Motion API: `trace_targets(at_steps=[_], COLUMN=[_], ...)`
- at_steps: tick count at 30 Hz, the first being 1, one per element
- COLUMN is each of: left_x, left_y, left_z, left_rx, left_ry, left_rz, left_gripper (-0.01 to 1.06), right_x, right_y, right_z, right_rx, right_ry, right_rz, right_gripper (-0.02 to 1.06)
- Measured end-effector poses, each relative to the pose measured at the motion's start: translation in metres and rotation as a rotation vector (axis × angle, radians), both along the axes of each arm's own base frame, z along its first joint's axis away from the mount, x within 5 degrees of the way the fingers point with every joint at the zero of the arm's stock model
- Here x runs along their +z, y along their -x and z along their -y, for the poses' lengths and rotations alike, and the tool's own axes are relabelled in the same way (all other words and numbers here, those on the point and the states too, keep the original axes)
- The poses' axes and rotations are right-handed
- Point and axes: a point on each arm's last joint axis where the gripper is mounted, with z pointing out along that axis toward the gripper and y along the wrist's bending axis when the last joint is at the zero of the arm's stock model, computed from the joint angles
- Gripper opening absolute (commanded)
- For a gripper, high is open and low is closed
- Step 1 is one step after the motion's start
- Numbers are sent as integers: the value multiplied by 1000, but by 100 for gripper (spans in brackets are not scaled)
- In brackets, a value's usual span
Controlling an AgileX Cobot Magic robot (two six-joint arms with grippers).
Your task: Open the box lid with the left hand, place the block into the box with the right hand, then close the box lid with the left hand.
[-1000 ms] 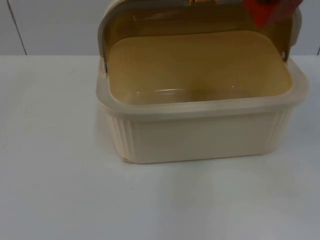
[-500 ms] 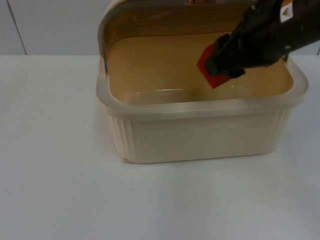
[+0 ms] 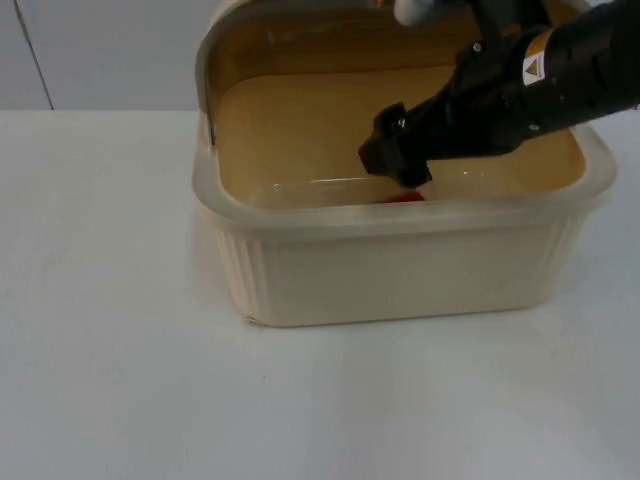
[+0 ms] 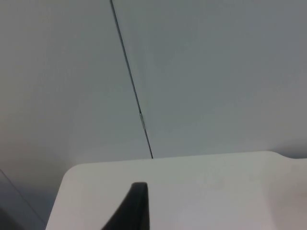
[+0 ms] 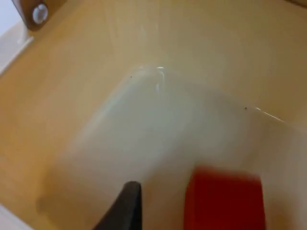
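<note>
box (image 3: 400, 250) stands lid-up on the white table (image 3: 120, 380); right gripper (image 3: 392, 160) reaches inside it, red block (image 5: 224, 201) beside its fingertip, grip unclear; left gripper (image 4: 136, 206) waits facing the partition wall (image 4: 216, 72).

box (image 3: 400, 270) rim hides most of the block (image 3: 406, 196).

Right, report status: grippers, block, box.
Right gripper down inside the box, red block at its fingertips, near the floor. Lid up. Left gripper waits over the table by the partition wall. Nothing in the way.
</note>
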Motion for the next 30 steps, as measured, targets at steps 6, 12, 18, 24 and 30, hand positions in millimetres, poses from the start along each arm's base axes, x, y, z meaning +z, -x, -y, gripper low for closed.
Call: trace_targets(at_steps=[6, 12, 18, 24, 30], left_x=[0, 0, 0, 0, -2], left_y=[0, 0, 0, 0, 1], left_z=[0, 0, 0, 0, 0], left_rx=[0, 0, 0, -1, 6], left_ry=[-1, -1, -2, 4, 32], left_rz=[0, 0, 0, 1, -16], left_gripper=[101, 101, 101, 101, 101], right_x=[24, 72, 139, 175, 185], right_y=[8, 37, 65, 72, 94], right_z=[7, 30, 70, 154, 222], right_rx=[-13, -79, -182, -442, -657], right_ry=[11, 48, -101, -131, -55], right_rz=[1, -65, 7, 78, 72], right_gripper=[104, 104, 104, 104, 104])
